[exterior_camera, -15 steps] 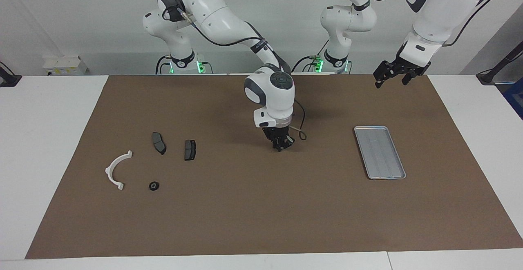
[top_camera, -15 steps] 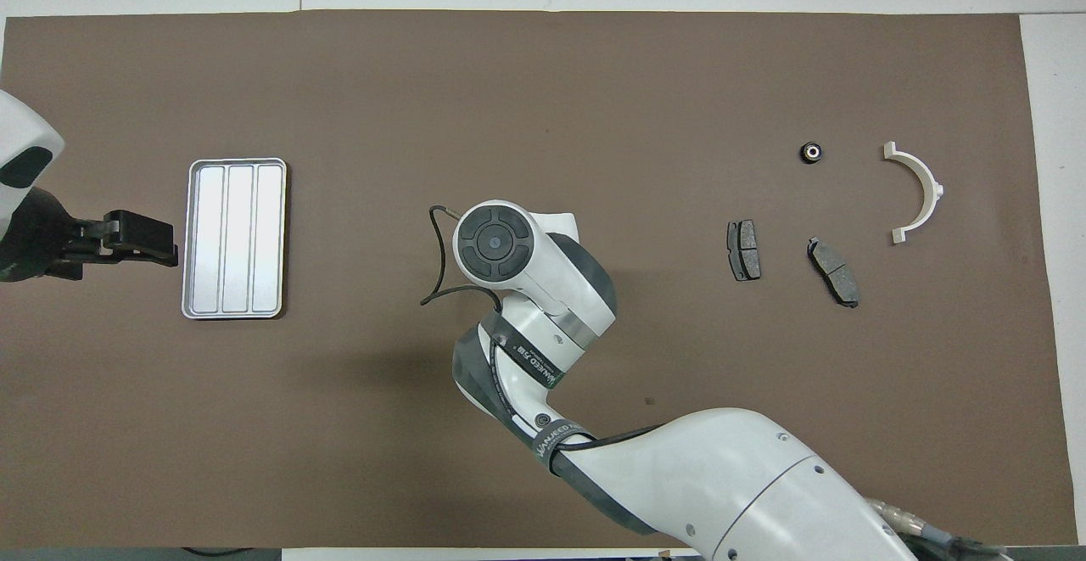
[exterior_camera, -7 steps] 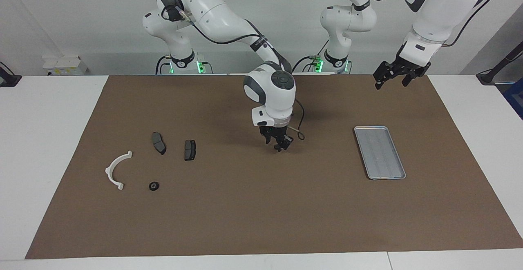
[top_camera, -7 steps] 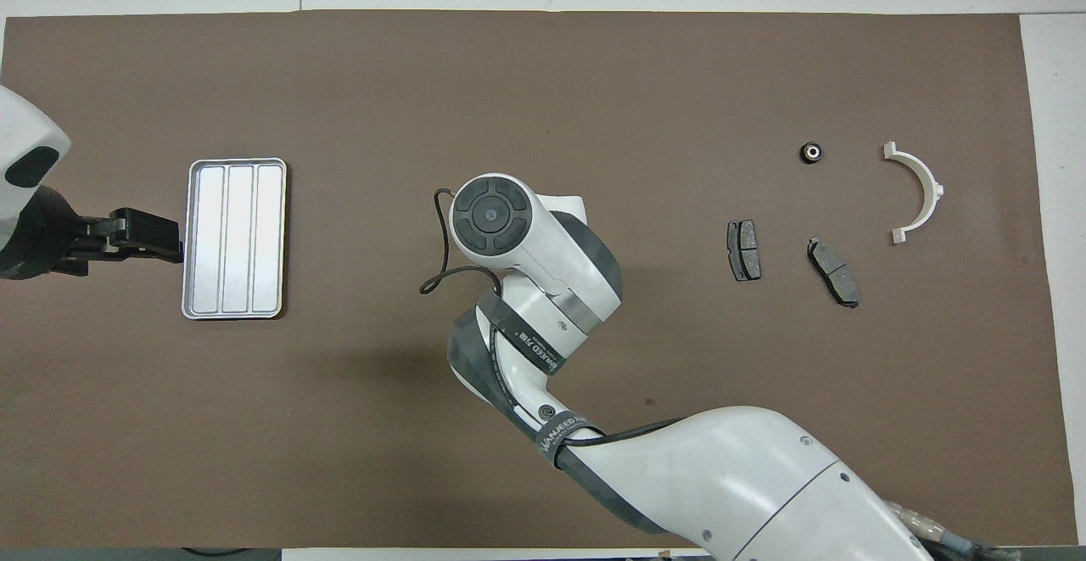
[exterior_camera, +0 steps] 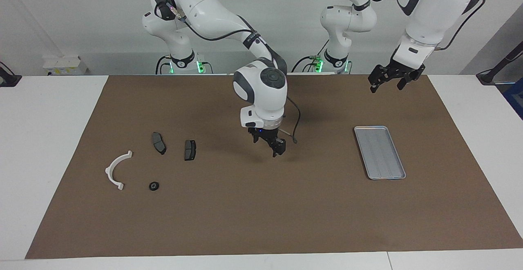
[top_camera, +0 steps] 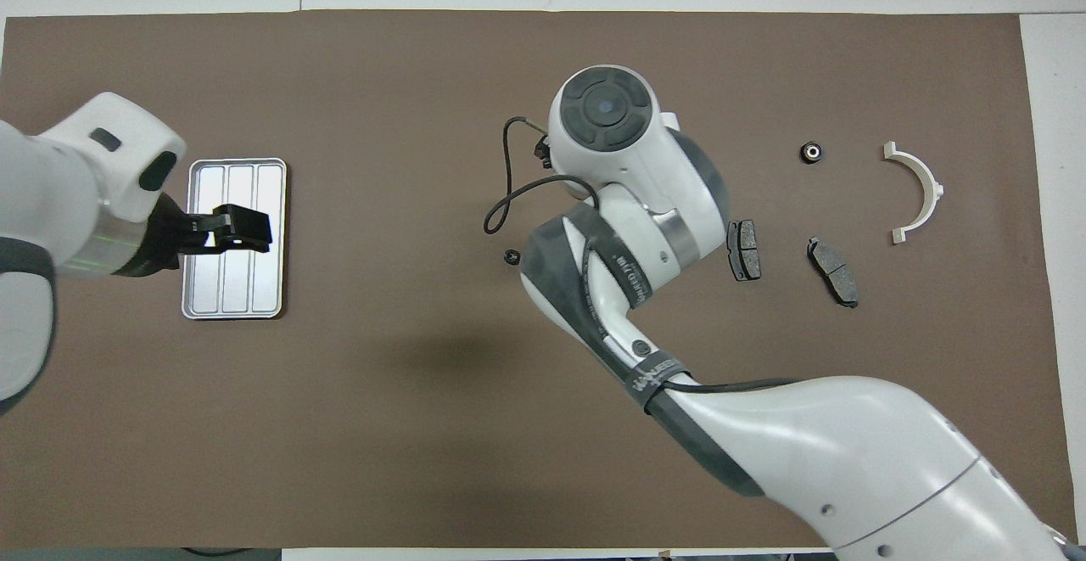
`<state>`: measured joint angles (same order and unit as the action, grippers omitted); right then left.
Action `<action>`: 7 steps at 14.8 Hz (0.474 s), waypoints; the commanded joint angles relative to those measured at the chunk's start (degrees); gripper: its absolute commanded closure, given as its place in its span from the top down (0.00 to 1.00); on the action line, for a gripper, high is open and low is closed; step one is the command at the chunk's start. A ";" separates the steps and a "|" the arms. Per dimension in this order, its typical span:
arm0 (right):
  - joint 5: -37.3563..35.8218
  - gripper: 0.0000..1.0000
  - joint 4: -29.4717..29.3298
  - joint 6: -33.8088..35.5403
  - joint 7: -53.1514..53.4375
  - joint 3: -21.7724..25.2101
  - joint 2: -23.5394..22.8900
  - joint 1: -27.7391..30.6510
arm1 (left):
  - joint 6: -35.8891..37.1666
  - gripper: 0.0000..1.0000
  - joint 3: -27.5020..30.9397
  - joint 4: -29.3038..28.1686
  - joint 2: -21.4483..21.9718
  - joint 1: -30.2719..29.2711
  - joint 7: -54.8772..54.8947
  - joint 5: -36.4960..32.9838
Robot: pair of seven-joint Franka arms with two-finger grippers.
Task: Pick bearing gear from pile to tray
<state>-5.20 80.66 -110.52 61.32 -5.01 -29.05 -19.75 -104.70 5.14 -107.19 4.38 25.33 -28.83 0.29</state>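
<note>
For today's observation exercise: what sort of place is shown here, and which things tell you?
Probably a robotics lab test bench: two white robot arms bolted at one table, a brown mat over it, and loose parts laid out, like brake pads and a metal tray.

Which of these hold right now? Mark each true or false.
1. The tray is empty. True.
2. The left gripper rests in the tray. False: it hangs in the air, jaws open, touching nothing.
3. A small black piece lies on the mat between the tray and the brake pads. True.
4. The right gripper is over the tray. False: it is over the middle of the mat.
5. The black ring lies nearer to the robots than the brake pads. False: farther.
</note>
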 commanded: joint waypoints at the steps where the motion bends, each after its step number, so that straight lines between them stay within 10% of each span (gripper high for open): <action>1: 1.33 1.00 0.90 1.97 -9.00 -0.97 0.93 6.20 | -6.54 1.00 0.92 -0.39 -5.85 7.51 -10.95 -0.47; 7: 1.16 1.00 7.49 -2.14 -28.51 -0.88 1.81 18.25 | -18.23 1.00 1.01 -0.21 -17.63 13.77 -20.81 -0.38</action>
<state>-4.81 84.37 -109.71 37.82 -4.97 -28.42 -4.37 -119.07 4.97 -107.95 -9.37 36.81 -46.52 0.22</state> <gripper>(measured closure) 0.000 0.000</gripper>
